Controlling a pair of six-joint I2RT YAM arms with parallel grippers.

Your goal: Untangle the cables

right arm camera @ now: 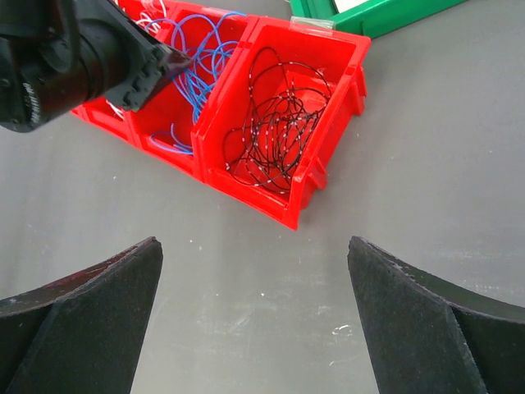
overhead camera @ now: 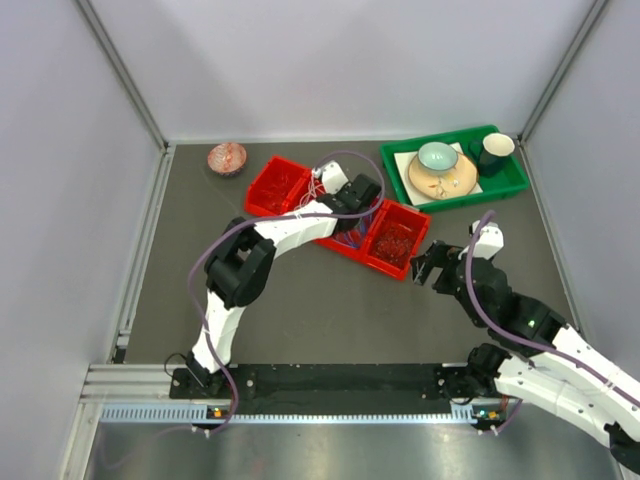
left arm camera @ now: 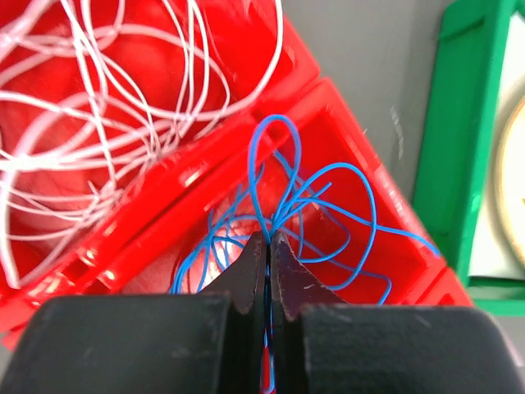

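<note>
The cables lie sorted by colour in red bins point(overhead camera: 385, 268). In the left wrist view, white cables point(left arm camera: 98, 123) fill the upper left bin, and blue cables point(left arm camera: 328, 205) loop in the bin beside it. My left gripper point(left arm camera: 269, 238) is shut on a bunch of blue strands just above that bin; it also shows from outside as the left gripper point(right arm camera: 176, 61). Black cables point(right arm camera: 279, 123) coil in the end bin, with the blue cables point(right arm camera: 201, 74) in the neighbouring one. My right gripper point(right arm camera: 253, 242) is wide open over bare table, in front of the black bin, holding nothing.
A green tray point(overhead camera: 500, 185) at the back right holds a plate, a bowl and a dark cup. A small round bowl point(overhead camera: 227, 158) sits at the back left. Grey walls enclose the table. The green tray's edge point(left arm camera: 459, 123) is close to the blue bin.
</note>
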